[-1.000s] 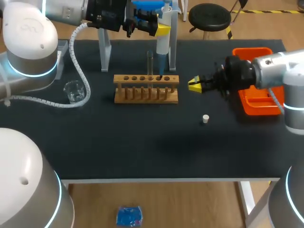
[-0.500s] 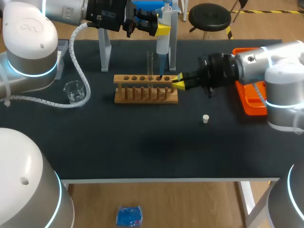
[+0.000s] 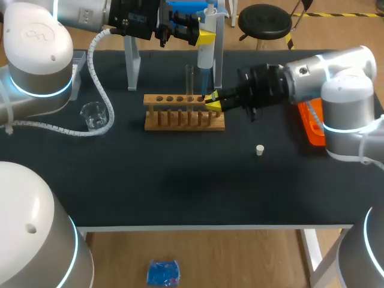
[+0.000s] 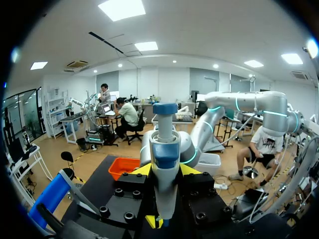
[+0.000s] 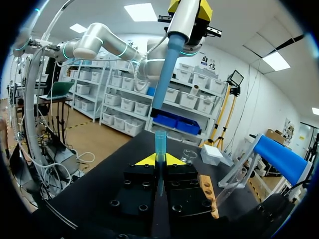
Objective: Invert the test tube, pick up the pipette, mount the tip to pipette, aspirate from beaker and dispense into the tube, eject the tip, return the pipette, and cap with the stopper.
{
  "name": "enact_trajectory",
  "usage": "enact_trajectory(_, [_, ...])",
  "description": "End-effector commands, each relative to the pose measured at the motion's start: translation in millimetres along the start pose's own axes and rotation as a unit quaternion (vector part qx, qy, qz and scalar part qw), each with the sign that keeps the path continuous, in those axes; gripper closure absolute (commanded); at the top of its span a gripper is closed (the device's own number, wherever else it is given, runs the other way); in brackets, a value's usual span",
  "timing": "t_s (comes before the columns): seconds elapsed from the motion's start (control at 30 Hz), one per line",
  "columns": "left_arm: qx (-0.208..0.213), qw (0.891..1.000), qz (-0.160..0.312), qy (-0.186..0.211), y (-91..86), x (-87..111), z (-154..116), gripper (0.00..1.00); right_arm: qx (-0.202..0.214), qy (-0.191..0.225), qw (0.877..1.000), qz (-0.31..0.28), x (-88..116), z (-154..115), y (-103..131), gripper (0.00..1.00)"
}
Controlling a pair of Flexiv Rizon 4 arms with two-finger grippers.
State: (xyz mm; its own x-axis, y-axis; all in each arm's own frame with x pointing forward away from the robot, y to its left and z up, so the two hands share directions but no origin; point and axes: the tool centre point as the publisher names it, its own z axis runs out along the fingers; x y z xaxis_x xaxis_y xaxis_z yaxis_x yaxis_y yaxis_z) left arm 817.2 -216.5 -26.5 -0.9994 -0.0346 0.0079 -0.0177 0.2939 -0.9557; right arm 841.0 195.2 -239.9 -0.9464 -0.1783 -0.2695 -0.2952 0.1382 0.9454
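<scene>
- The left gripper (image 3: 203,36) is clamped on the pipette (image 3: 205,57), which hangs nose-down over the rack (image 3: 180,117).
- The right gripper (image 5: 159,160) looks pinched on the upright tip (image 5: 160,143), at the pipette's 6 o'clock and apart from it; both long axes run 12-to-6.

orange tray (image 3: 311,123) partly hidden, behind right arm (image 3: 348,90)

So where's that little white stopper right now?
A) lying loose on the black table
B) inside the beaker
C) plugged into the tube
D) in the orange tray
A: the stopper sits alone on the table, apart from the wooden rack.
</scene>
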Motion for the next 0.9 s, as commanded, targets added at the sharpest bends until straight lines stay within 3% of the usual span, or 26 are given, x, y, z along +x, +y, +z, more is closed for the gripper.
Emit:
enact_trajectory(0.03, [0.002, 1.000, 0.001, -0.001, 0.5, 1.0, 0, 1.00, 0.001, 0.005, 1.000, 0.000, -8, 8, -2, 1.00])
enact_trajectory(0.9, [0.002, 1.000, 0.001, -0.001, 0.5, 1.0, 0, 1.00, -0.004, 0.019, 1.000, -0.017, -3, 19, 7, 1.00])
